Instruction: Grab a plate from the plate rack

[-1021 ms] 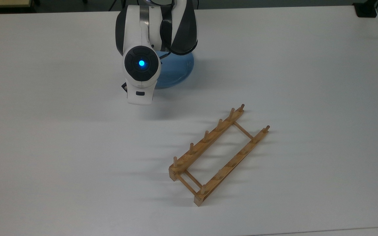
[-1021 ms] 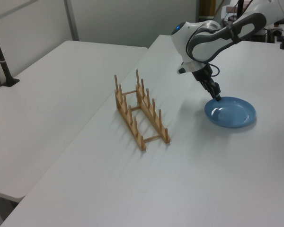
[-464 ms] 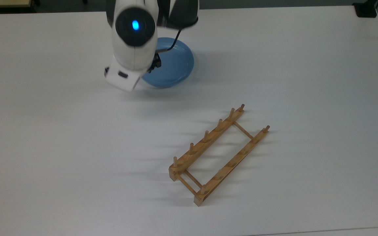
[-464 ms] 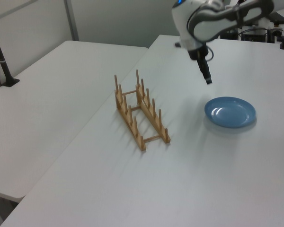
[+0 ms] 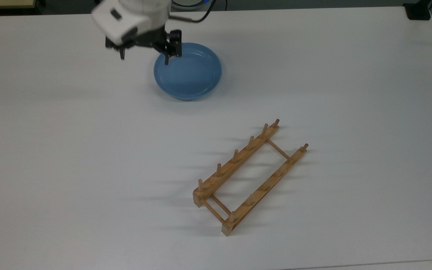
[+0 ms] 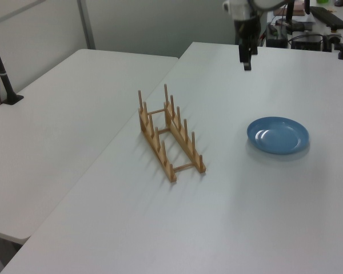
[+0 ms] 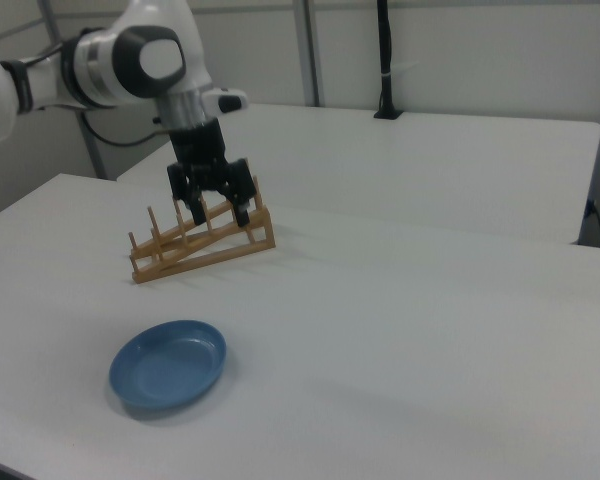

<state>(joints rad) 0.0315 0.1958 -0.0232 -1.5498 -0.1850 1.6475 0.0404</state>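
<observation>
White laminate makes up the tabletop [image 5: 69, 150], broad and bare apart from two things; in the left view a second white table [image 6: 63, 108] stands beside it across a narrow gap, with grey partition walls behind. In the right view another white table [image 7: 430, 160] lies beyond, carrying a black post [image 7: 384, 60] on a clamp.

The robot arm [image 7: 110, 60] reaches in from the right view's left. Its end effector [image 7: 213, 196] hangs in the air above the tabletop, fingers spread wide apart, holding nothing and touching nothing. In the top view the end effector [image 5: 144, 52] sits over the plate's far-left rim; the left view shows it well above the surface.

The plate rack [image 5: 248, 175] stands flat on the tabletop, running diagonally in the top view, its pegs upright and no slot filled. The plate [image 5: 188, 70] lies flat on the tabletop, well apart from the rack, nearer the top view's upper edge.

Open surface surrounds both things on all sides, and the plate is close to a tabletop edge.
</observation>
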